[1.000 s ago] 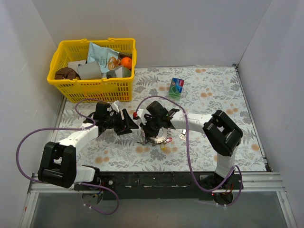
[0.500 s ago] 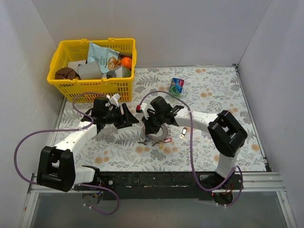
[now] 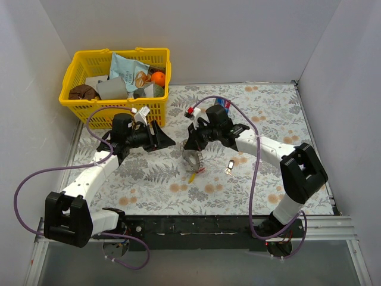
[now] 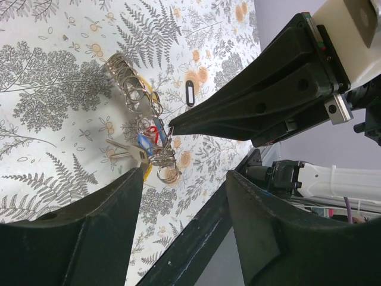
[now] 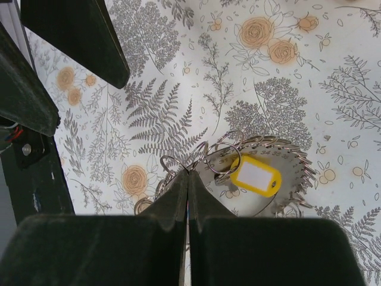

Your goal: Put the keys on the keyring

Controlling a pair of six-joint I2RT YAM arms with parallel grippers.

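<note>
while left end effector (image 4: pixel 184 174) gapes wide, right end effector (image 5: pixel 188 179) pinches the keyring (image 5: pixel 281 151).

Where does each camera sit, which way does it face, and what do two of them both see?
Top external: above and behind the arm bases, looking down on the table; both arms show, left gripper and right gripper.
Left wrist: on the left arm, looking past its own open fingers at the keyring.
Right wrist: on the right arm, looking down past its shut fingers.
Shared: all three show the keyring.

Silvery keyring (image 5: pixel 286 156), yellow basket (image 3: pixel 89 106), floral table (image 3: pixel 268 119)
</note>
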